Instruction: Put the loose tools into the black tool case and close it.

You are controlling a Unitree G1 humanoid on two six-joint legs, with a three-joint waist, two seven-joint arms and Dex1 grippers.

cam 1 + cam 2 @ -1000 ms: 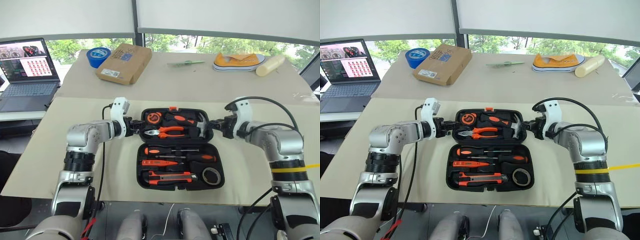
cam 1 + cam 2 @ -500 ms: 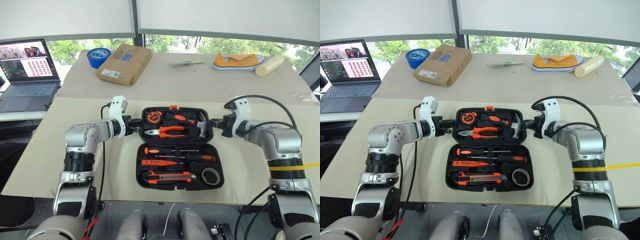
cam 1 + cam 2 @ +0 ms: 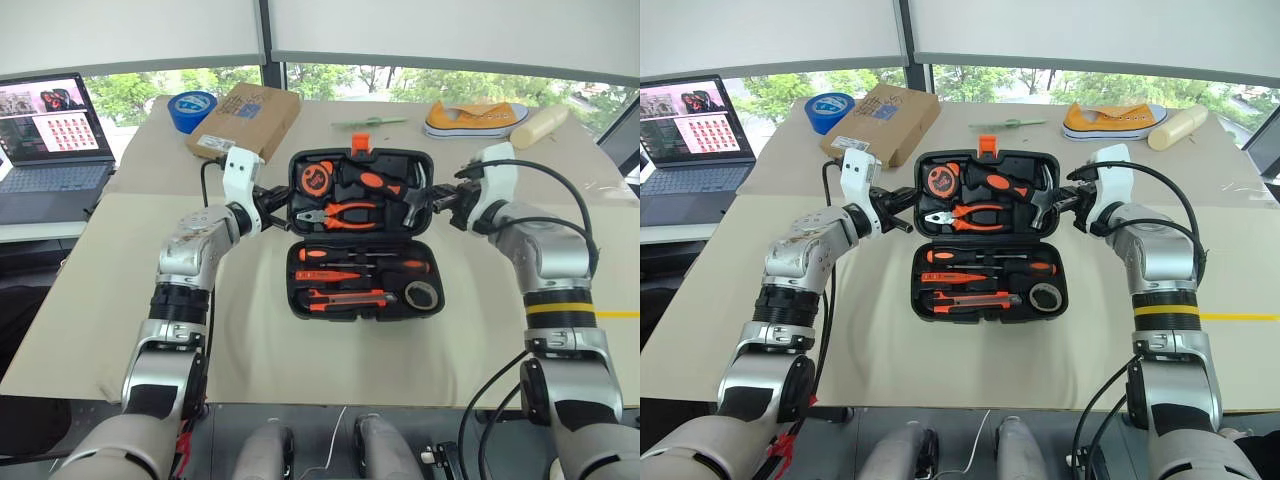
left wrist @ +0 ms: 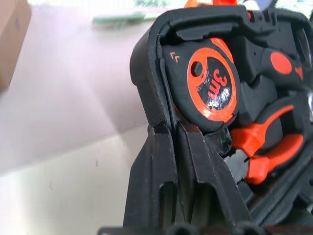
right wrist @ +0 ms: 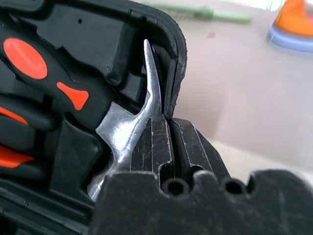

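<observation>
with the near half of the tool case [image 3: 362, 235] lying on the bench [image 3: 300, 350], the lid partly raised and the screwdrivers [image 3: 360, 255], knife [image 3: 345, 298] and small tape roll [image 3: 424, 294] already seated in the near half, the step in hand looks like swinging the lid [image 3: 360, 190] over to close it. the left hand [image 3: 272, 212] is pinched shut on the lid's rim at about nine o'clock of the case, and the right hand [image 3: 443, 200] is pinched shut on the rim at three o'clock, just beside the hammer head [image 5: 134, 122].

to do it well, i'd judge both hands should rise and come toward the near edge together, at the same pace, so the lid turns on its hinge without twisting. if one side leads, the lower half may skid on the bench. the grip is only on a thin lip, so it could slip as the lid passes upright; a slow arc seems wiser. the pliers [image 3: 345, 213] and tape measure [image 4: 208, 85] sit in the lid and should stay clipped in. the orange latch [image 3: 359, 146] at twelve o'clock has to meet the near edge squarely before it is pressed.

readable writing: the tape measure's orange face says "3m". the cardboard box [image 3: 243, 122] at eleven o'clock carries labels too small to read. the laptop [image 3: 50, 150] screen at ten o'clock shows small pictures, nothing legible.
</observation>
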